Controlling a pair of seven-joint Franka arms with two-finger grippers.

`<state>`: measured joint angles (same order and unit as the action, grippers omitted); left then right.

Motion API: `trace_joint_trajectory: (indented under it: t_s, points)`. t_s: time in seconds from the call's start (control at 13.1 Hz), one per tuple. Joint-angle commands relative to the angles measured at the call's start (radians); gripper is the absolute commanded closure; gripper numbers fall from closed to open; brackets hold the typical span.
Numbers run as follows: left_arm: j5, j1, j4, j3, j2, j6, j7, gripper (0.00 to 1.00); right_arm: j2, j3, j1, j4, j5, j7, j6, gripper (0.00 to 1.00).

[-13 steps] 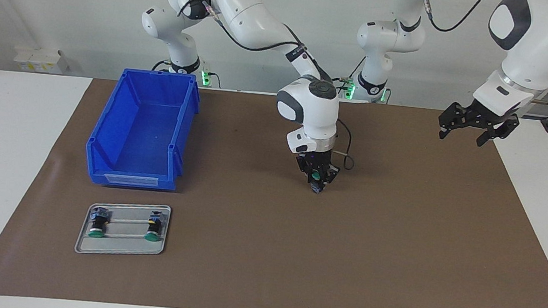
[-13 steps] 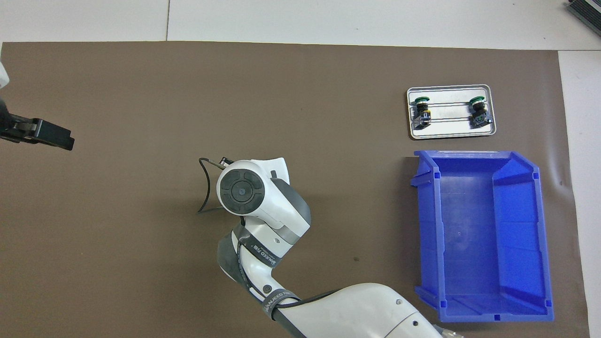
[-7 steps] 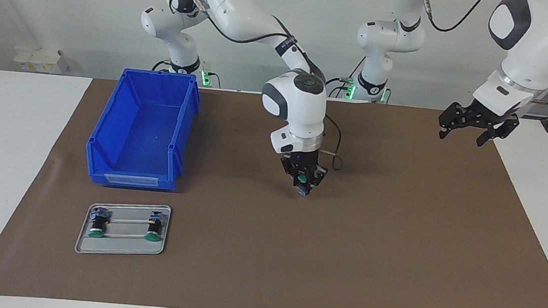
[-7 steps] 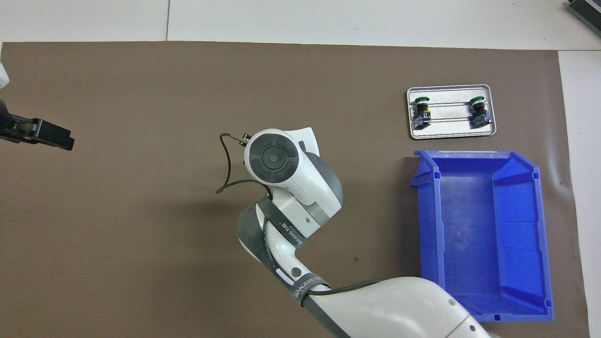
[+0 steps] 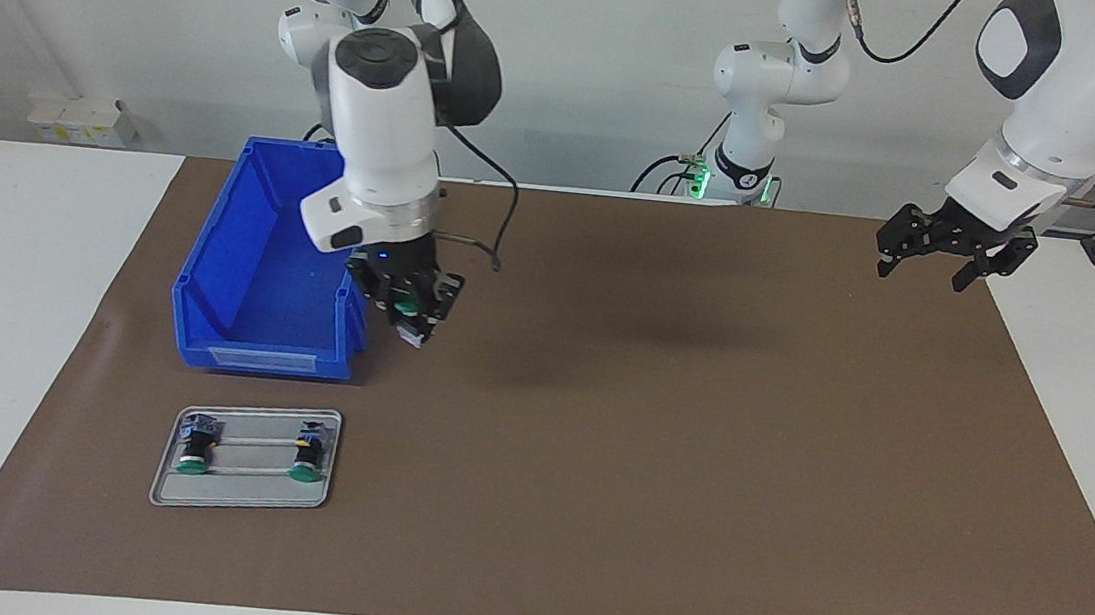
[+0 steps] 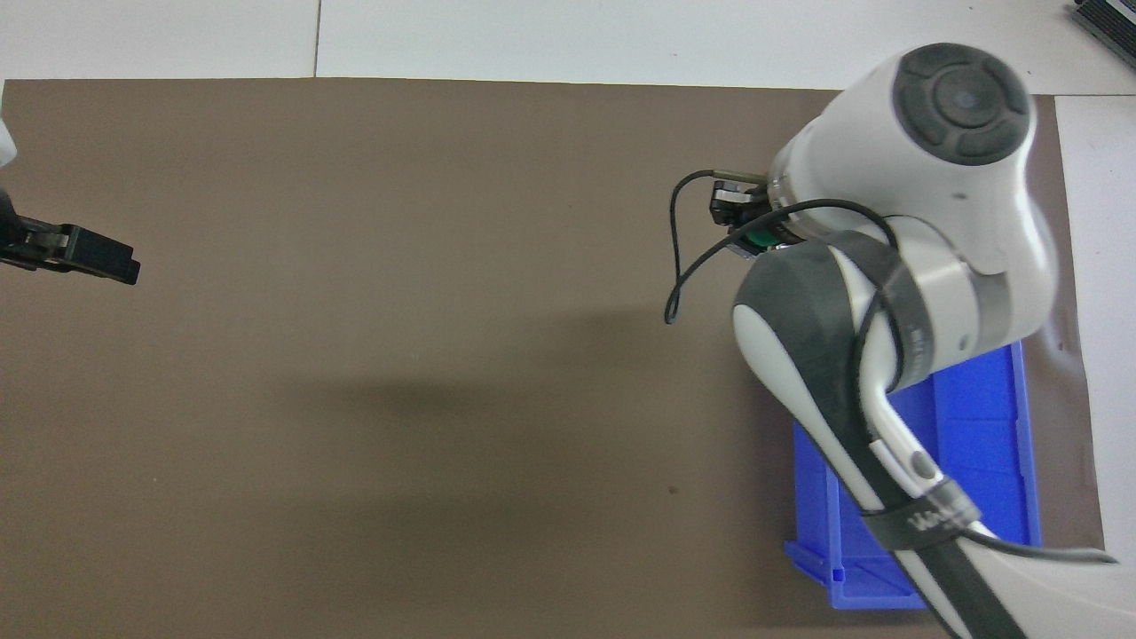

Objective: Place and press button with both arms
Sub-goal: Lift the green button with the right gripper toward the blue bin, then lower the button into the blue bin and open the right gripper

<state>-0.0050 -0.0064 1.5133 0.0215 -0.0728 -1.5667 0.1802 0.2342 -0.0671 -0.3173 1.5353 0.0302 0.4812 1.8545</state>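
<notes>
My right gripper [image 5: 413,320] hangs in the air over the brown mat, beside the blue bin's [image 5: 276,261] corner, shut on a button [image 5: 405,309] with a green cap. In the overhead view the right gripper [image 6: 741,224] and the button's green cap [image 6: 760,238] peek out from under the arm's white wrist. Two more buttons [image 5: 195,446] [image 5: 306,452] lie on a grey tray [image 5: 238,494]. At the left arm's end of the mat my left gripper [image 5: 933,264] [image 6: 111,264] waits open and holds nothing.
The blue bin [image 6: 981,426] stands at the right arm's end of the mat, nearer to the robots than the tray. The brown mat [image 5: 691,482] covers most of the white table. In the overhead view the right arm hides the tray.
The right arm has swung the held button from over the middle of the mat toward the blue bin and lifted it higher. The left arm has not moved.
</notes>
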Motion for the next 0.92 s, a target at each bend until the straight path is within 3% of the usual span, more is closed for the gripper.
trace_joint_trajectory:
  t_s: [0.0, 0.23, 0.46, 0.84]
  points:
    - [0.016, 0.002, 0.035, 0.0, 0.031, -0.006, 0.005, 0.0, -0.146, 0.015, 0.151, 0.181, -0.018, -0.272, -0.026, 1.0]
    - [0.016, 0.002, 0.036, 0.0, 0.031, -0.006, 0.005, 0.0, -0.246, 0.015, 0.302, 0.412, -0.093, -0.537, 0.099, 1.0]
    - [0.016, 0.002, 0.035, 0.0, 0.031, -0.006, 0.005, 0.0, -0.318, 0.012, 0.314, 0.659, -0.093, -0.572, 0.306, 1.0]
    - [0.016, 0.002, 0.036, 0.0, 0.031, -0.006, 0.005, 0.0, -0.296, 0.01, 0.328, 0.819, -0.093, -0.578, 0.512, 1.0]
